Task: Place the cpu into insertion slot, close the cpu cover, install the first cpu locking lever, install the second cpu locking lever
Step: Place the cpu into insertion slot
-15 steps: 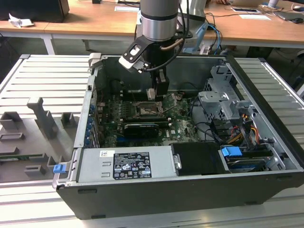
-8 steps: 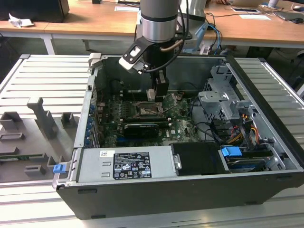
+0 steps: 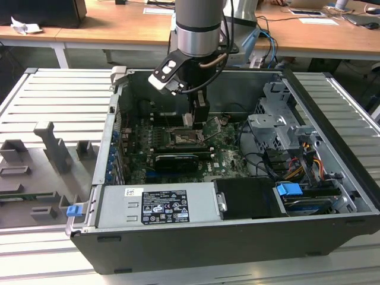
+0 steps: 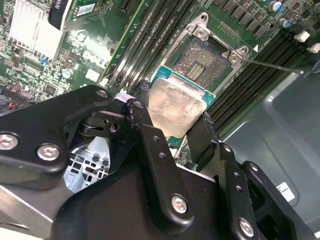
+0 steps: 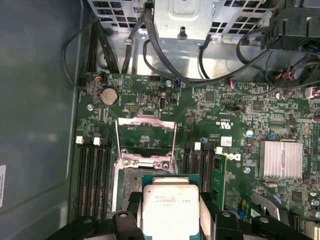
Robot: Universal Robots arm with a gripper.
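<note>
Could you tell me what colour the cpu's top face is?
The cpu is pale silver, edged green; best in the first wrist view.

Socket metals
The pale silver-beige square metal cpu (image 5: 167,210) looked matt, smeared; the thin silvery metal cpu cover (image 5: 146,122) gleamed, seemingly polished.

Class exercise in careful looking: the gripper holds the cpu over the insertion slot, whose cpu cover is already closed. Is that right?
No: the cpu cover is swung open, as the first wrist view shows. The gripper does hold the cpu over the insertion slot.
</note>
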